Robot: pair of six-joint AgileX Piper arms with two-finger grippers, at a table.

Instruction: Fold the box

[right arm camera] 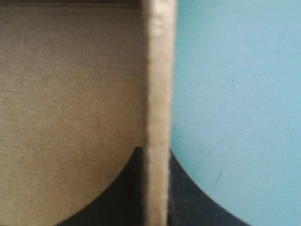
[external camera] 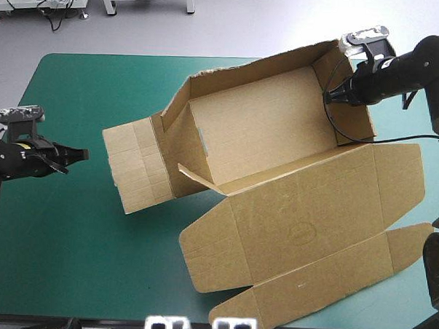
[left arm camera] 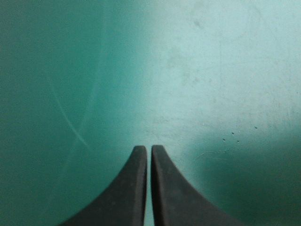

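Note:
The brown box [external camera: 279,131] sits in the middle and right of the teal-green table as an open tray with its walls raised. Its lid [external camera: 304,219] lies flat toward the front edge, and a flap [external camera: 135,168] lies flat on the left. My right gripper [external camera: 330,94] is shut on the box's right end wall [right arm camera: 157,108], one black finger inside the tray and one outside. My left gripper [external camera: 80,155] hovers over bare cover left of the flap, apart from the box. Its fingers [left arm camera: 136,188] are shut with nothing between them.
Bare teal-green cover [external camera: 70,253] lies to the left and front left of the box. The lid's outer flap [external camera: 323,285] reaches close to the table's front edge.

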